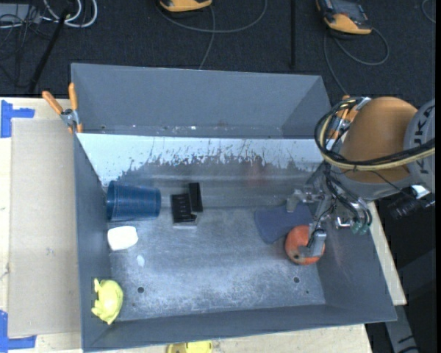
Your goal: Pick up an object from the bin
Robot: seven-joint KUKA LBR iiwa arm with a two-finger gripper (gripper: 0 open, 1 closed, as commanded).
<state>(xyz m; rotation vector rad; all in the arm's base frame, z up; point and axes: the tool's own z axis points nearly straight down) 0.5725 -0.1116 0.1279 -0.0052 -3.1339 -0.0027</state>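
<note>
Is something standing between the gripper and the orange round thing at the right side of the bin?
Nothing visible does. The gripper is directly over the orange round thing, at its right part. A flat blue-grey piece lies just to its left, beside and not between them. The blue cup lies far off at the left.

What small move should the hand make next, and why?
Probably lower slightly onto the orange thing. The hand is just over its right edge, at the right side of the bin, next to a blue cloth; the thing appears to lie on the floor.
</note>
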